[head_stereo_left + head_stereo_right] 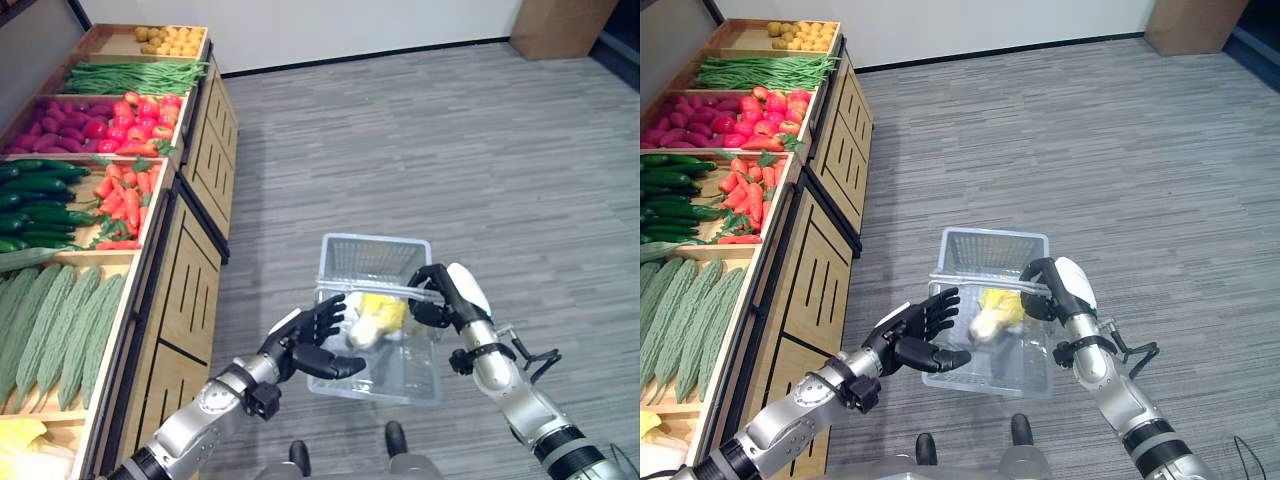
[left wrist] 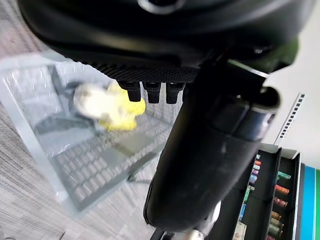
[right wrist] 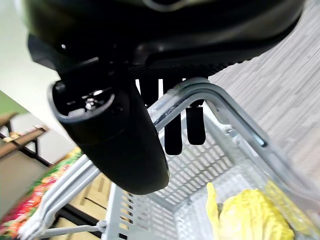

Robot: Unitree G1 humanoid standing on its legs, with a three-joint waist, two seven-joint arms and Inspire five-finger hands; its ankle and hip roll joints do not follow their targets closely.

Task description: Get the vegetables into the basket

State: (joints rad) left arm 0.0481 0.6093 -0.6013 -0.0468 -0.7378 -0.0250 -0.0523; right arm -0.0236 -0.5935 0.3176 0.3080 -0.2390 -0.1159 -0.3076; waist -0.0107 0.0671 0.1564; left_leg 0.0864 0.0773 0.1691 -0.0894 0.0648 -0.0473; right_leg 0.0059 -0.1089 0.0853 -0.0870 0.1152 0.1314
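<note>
The basket is held off the floor by its handle, round which the fingers of the right hand are curled. A yellow cabbage lies inside it. The left hand is held just beside the basket, fingers spread and grasping nothing. Carrots remain on the shelf.

Grey plank-patterned floor fills the room. A white wall runs along the far side. A wooden stand lines the left; a brown cabinet stands far right.
</note>
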